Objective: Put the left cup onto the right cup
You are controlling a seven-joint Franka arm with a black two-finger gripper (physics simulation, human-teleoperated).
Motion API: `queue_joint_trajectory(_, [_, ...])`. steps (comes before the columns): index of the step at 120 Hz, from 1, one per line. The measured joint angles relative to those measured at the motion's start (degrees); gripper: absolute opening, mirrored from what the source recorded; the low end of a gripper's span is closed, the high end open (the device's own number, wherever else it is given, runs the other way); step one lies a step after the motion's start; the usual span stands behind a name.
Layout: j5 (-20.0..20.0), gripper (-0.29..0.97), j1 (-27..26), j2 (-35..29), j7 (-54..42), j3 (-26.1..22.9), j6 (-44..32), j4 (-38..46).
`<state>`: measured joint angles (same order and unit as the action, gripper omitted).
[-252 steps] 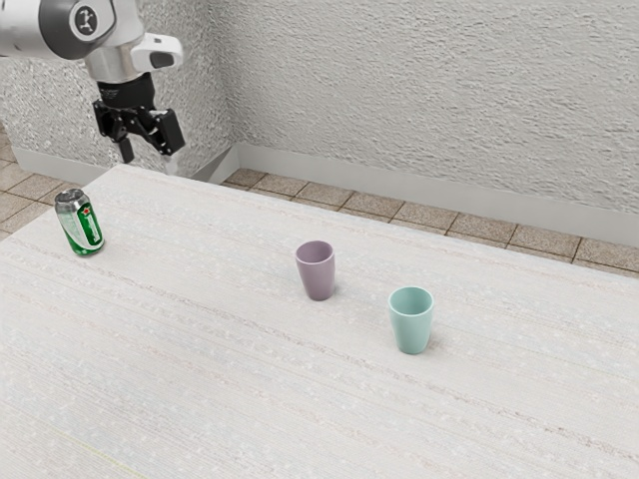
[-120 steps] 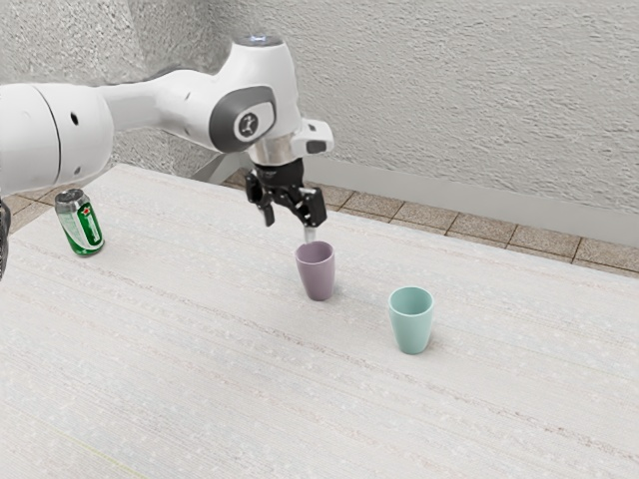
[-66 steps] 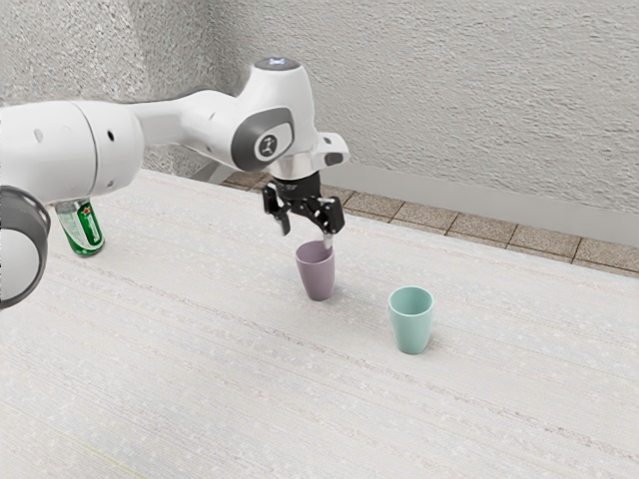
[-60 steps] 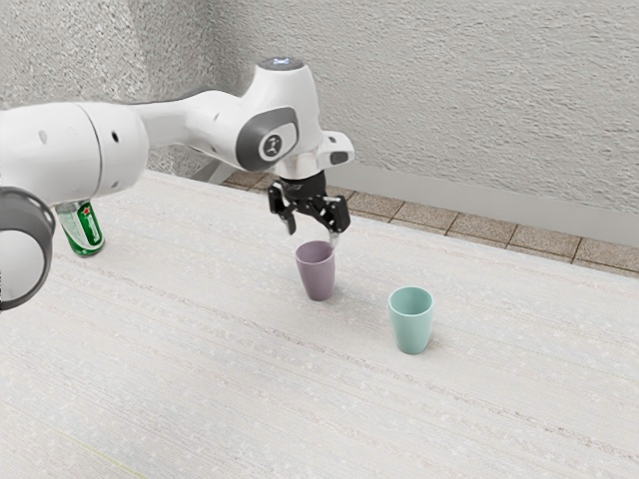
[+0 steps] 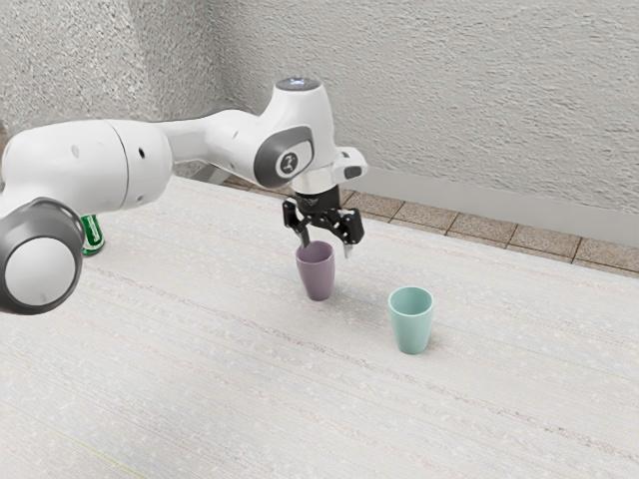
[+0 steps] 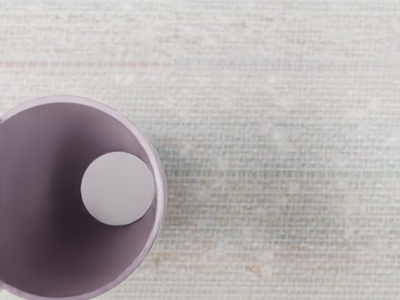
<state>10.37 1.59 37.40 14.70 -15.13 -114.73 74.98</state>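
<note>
A purple cup [image 5: 316, 270] stands upright near the middle of the table, to the exterior view's left of a mint-green cup [image 5: 410, 319]. My gripper [image 5: 324, 242] hangs just above the purple cup's far rim, fingers apart and open, one finger over the rim and the other beyond it toward the exterior view's right. From the wrist view I look straight down into the purple cup [image 6: 75, 200], seeing its pale round bottom. The green cup stands apart, untouched.
A green drinks can [image 5: 92, 234] stands at the table's far left, partly behind my arm. The wooden table [image 5: 300, 399] stretches wide in front. A tiled floor strip and a rough grey wall lie behind.
My arm has swung from the far upper left across to the purple cup, then drifted slightly right and lower over its rim. Both cups stay still.
</note>
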Motion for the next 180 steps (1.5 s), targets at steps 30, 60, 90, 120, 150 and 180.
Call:
queue_joint_trajectory(30, [0.68,0.68,0.05,3.14,-0.44,0.20,-2.02,-2.43])
queue_joint_trajectory(60, [0.85,0.68,0.04,6.33,-1.48,0.19,-3.33,-5.45])
queue_joint_trajectory(90, [0.83,0.67,0.08,8.67,-2.26,0.19,-5.52,-5.54])
queue_joint_trajectory(120, [0.81,0.41,-0.01,9.44,-2.76,0.21,-7.39,-5.52])
queue_joint_trajectory(150, [0.78,0.04,-0.05,9.24,-3.44,1.24,-7.95,-5.29])
queue_joint_trajectory(180, [-0.70,-0.07,-0.08,8.68,-4.00,3.02,-7.61,-3.91])
